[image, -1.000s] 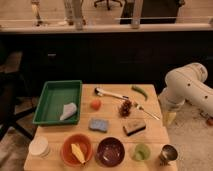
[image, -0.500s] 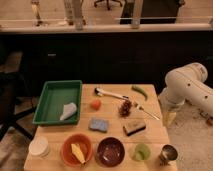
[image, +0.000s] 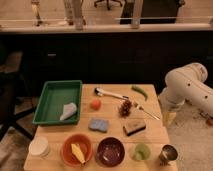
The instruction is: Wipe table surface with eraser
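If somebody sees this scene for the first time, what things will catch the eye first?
The green tray on the left of the table surface stands out, with a pale cloth in it. The white robot arm is at the right, its gripper hanging well above table height by the table's right edge. The eraser lies near that edge, apart from the gripper.

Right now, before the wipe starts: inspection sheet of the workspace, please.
Surface: table surface, light wood, crowded with items; no spill seen.
Job's things: eraser lies flat right of centre, nothing touching it.
Clutter: green tray holding a crumpled cloth; blue sponge, orange ball, brush, green pepper, fork; front row: white cup, orange bowl, maroon bowl, green cup, metal cup.
Grippers: gripper hangs beside the table's right edge, apart from the eraser.
Cables: nothing seen.
Surroundings: dark cabinet wall behind the table.
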Available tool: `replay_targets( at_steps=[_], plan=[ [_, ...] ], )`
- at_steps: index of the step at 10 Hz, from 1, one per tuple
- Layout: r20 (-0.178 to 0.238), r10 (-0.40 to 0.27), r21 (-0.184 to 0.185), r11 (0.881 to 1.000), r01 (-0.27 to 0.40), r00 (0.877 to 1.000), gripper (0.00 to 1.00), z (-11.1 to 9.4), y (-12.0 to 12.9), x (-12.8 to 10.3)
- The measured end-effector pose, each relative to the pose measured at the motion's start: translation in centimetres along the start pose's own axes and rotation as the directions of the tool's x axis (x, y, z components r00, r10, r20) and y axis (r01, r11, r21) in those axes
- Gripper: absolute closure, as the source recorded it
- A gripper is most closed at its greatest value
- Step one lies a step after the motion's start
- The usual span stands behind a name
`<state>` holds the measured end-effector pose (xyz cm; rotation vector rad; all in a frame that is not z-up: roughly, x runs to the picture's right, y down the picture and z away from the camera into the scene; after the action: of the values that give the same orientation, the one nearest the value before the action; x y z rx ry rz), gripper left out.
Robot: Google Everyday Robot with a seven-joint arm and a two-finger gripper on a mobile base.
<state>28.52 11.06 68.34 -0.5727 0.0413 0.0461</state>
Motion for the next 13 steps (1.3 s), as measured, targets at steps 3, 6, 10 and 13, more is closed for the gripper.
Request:
replay_targets(
  at_steps=[3,6,10,13],
  plan=[
    [0.0,0.0,0.0,1.0,0.0,1.0,0.2,0.0,0.0,0.0],
    [0.0,0.0,0.0,1.0,0.0,1.0,0.2,0.0,0.0,0.0],
    [0.049,-0.122,-0.042,0.991,0.124,0.991,0.2,0.9,0.9,-0.8],
    [0.196,-0.346,-0.072,0.928,0.365,0.918,0.2,5.0,2.8,-2.4]
  ],
)
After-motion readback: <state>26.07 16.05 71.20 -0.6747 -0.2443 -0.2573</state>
